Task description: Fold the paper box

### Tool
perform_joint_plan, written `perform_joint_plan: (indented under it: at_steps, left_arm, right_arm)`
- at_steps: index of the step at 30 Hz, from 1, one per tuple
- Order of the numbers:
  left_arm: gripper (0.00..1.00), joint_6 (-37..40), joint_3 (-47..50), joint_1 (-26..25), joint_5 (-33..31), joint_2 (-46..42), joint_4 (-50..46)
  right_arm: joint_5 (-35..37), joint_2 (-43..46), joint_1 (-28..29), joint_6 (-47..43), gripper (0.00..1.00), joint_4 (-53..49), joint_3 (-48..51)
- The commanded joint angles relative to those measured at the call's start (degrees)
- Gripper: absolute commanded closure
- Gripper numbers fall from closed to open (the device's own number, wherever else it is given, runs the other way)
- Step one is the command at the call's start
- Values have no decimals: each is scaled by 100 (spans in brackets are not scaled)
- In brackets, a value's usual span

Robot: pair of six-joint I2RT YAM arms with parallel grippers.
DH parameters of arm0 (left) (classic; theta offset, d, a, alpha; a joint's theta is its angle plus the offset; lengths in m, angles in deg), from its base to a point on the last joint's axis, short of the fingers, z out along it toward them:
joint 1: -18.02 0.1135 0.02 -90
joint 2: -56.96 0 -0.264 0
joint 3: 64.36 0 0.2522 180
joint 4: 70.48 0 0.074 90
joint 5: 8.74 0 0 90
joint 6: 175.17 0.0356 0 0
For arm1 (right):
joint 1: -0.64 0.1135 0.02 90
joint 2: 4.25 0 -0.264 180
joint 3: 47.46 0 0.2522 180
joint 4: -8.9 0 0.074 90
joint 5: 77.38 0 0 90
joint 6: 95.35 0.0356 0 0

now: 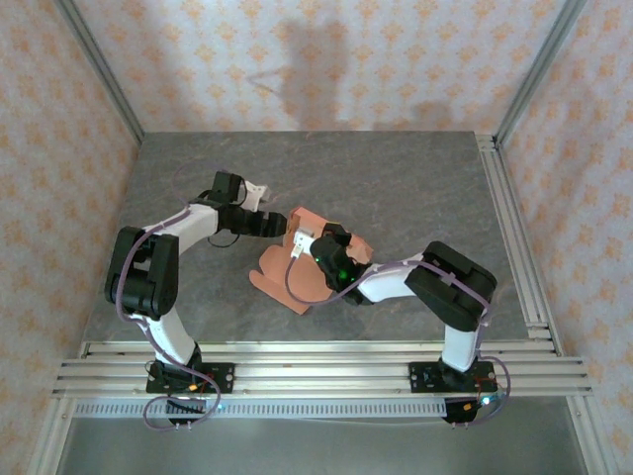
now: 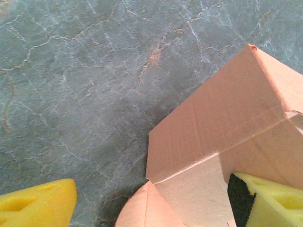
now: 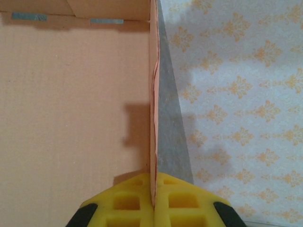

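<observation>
Paper box [image 3: 71, 118]: my right wrist view shows right gripper [image 3: 153, 189] clamped on its wall edge. Left wrist view, left gripper [image 2: 151, 204] wide, straddling a flap.

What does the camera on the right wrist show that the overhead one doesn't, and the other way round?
Right wrist: up close, the right fingers pinch one thin upright wall of the paper box, with two slots near its far wall. Overhead: the left arm and the right arm whole, both bent in toward the box on the grey table. Both: the salmon box, the table and the patterned wall.
</observation>
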Motion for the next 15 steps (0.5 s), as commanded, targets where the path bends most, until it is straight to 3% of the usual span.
perform_joint_plan:
  at_steps: [1, 15]
  left_arm:
    - [16, 159, 33, -47, -3, -60, -48]
    - [19, 121, -204, -155, -248, 206, -308]
  right_arm:
    - [-117, 173, 38, 263, 100, -408, -179]
    - [-541, 493, 38, 912, 100, -1271, -421]
